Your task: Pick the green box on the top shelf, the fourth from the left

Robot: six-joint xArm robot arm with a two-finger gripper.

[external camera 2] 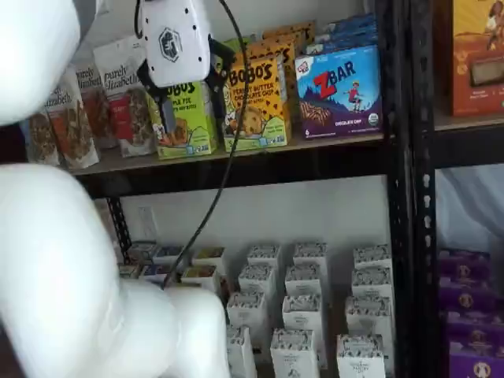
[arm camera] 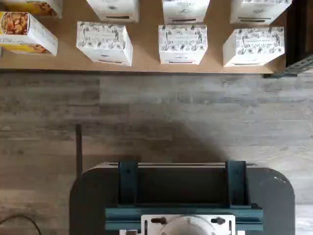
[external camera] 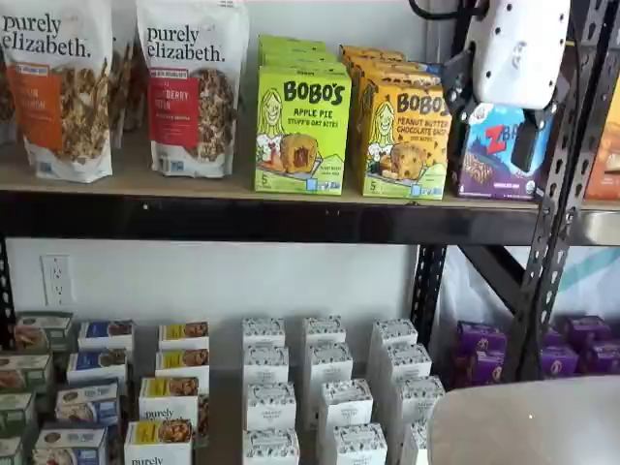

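A: where's the green box (external camera: pixel 302 128) sitting?

B: Front edge of the top shelf (external camera: pixel 262 215), upright. The granola bag (external camera: pixel 191 85) is just left of it and the orange Bobo's box (external camera: pixel 404 139) just right, with slim gaps on both sides.

A: and the claw (external camera 2: pixel 183 85)?

B: It hangs out in front of the box with its white body up top. A gap shows between the black fingers, holding nothing.

The green box (external camera: pixel 302 131) is parked on the top shelf (external camera: pixel 271 221), granola bags (external camera: pixel 192 87) to its left, the peanut butter box (external camera: pixel 405 140) just beside it on the right, more boxes stacked behind.
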